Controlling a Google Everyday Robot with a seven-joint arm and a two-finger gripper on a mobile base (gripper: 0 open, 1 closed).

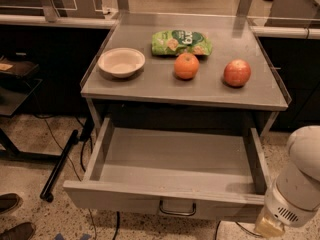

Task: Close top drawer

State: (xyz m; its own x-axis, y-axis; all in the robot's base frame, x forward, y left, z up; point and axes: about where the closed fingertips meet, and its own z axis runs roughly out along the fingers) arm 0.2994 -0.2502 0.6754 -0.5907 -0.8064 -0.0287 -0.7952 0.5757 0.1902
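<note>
The top drawer (175,159) is pulled wide open under the grey table top and is empty inside. Its flat front panel faces me, with a dark loop handle (177,209) at its centre. My white arm (300,179) stands at the lower right, just beyond the drawer's right front corner. My gripper (270,226) is at the arm's lower end, near the bottom edge, beside the right end of the front panel and not touching the handle.
On the table top (150,86) lie a white bowl (121,62), a green snack bag (181,42), an orange (186,65) and a red apple (237,73). Cables and a black bar (60,164) lie on the floor at left. A shoe (10,204) is at the bottom left.
</note>
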